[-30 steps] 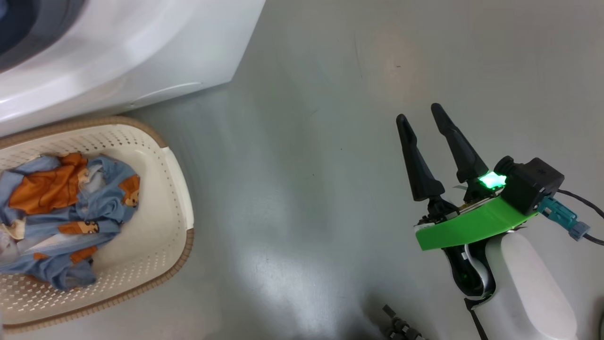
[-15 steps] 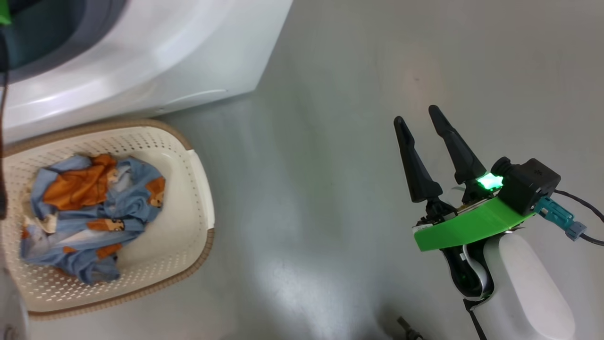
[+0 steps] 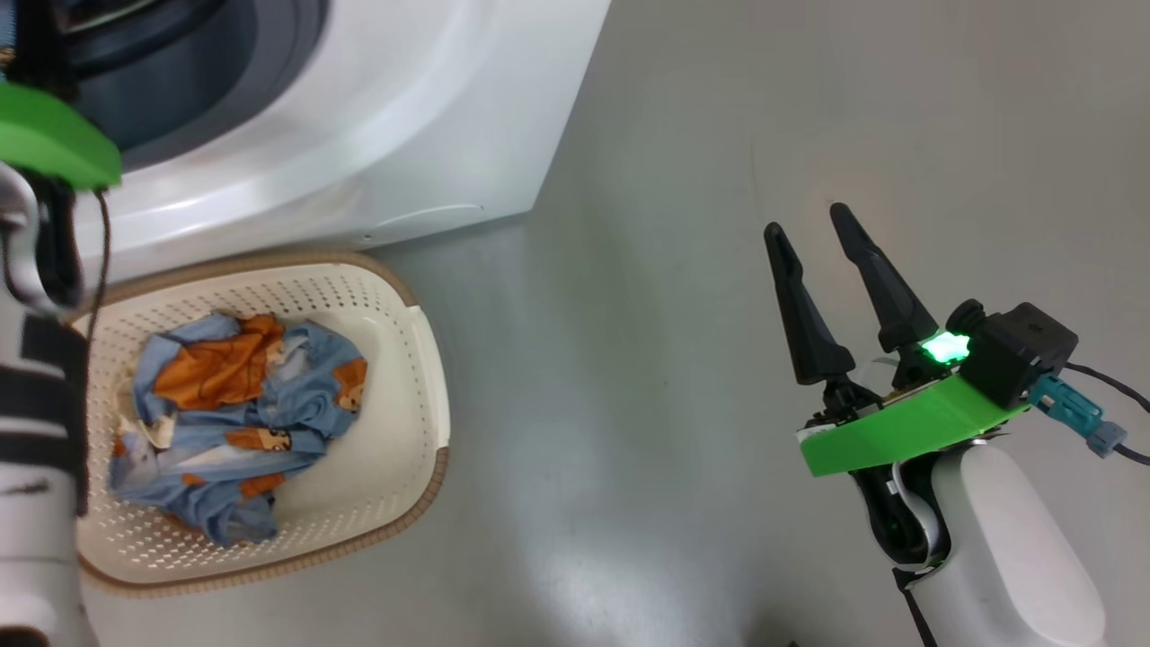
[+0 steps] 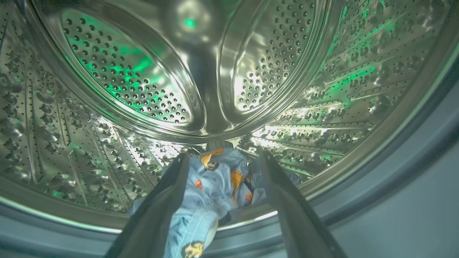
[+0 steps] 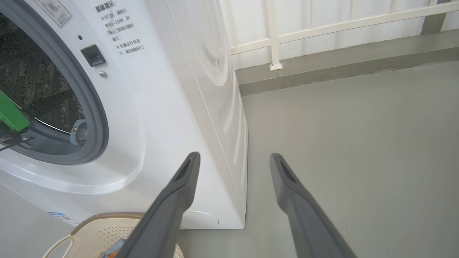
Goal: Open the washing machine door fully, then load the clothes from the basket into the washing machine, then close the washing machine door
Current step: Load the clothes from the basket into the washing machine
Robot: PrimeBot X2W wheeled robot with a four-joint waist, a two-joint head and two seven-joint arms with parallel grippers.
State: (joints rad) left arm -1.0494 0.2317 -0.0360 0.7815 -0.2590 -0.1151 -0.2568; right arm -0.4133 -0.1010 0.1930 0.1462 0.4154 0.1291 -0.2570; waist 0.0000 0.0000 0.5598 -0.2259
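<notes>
My head view has panned left. Left gripper (image 4: 224, 156) open around crumpled blue-orange clothes (image 4: 215, 179) running lengthwise into the washing machine (image 4: 125, 79).

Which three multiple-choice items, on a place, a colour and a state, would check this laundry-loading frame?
1. Where is the left tool?
A. inside the washing machine
B. inside the basket
C. over bare floor

2. What colour is the basket's rim?
A. green
B. brown
C. black

3. How does the right tool stand?
A. shut on clothes
B. shut on nothing
C. open, holding nothing

Answers:
1 A: in the left wrist view, perforated steel walls surround its fingers, with a blue garment lying below them.
2 B: the head view shows a brown woven edge on cream plastic.
3 C: bare floor shows between its spread fingers.
</notes>
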